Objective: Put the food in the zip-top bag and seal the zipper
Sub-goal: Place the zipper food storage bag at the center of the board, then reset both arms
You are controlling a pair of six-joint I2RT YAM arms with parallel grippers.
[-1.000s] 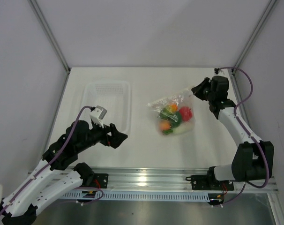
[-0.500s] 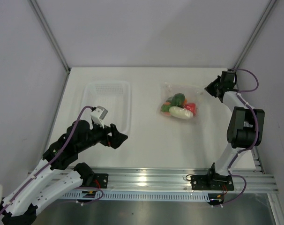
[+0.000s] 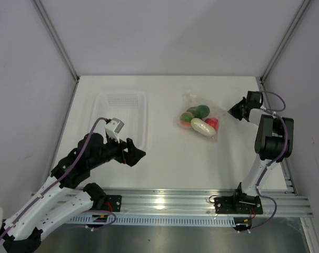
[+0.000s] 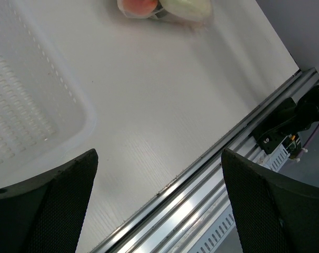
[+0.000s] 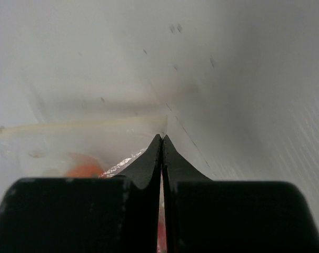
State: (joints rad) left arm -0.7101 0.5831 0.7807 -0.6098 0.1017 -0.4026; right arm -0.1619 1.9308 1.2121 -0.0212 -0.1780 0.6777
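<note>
the clear bag (image 3: 200, 117) lies on the far right part of the desk (image 3: 165, 158), between the white tray (image 3: 121, 94) and the right edge. the toy food (image 3: 195, 116) is bunched inside it: a white radish (image 3: 202, 127), something green, something red.

by its look the film is thin, crinkly and slippery, with no stiffness of its own. the load seems light, but the pieces are rounded and would likely roll and drag the film about if one corner were lifted. the sensible hold is the zipper strip (image 5: 80, 127), the one firmer line on the bag, pinched flat near an end rather than through the bulge of food. whether the strip is pressed closed along its whole run cannot be told.

the right jaws are together, tip to tip, low over the desk near its right edge. in the wrist view the strip's end lies just ahead of them. the bag's corner is pinched between them. the left jaws stand wide apart and hold nothing. they hover over the near part of the desk just beside the tray's near right corner, well apart from the bag.
</note>
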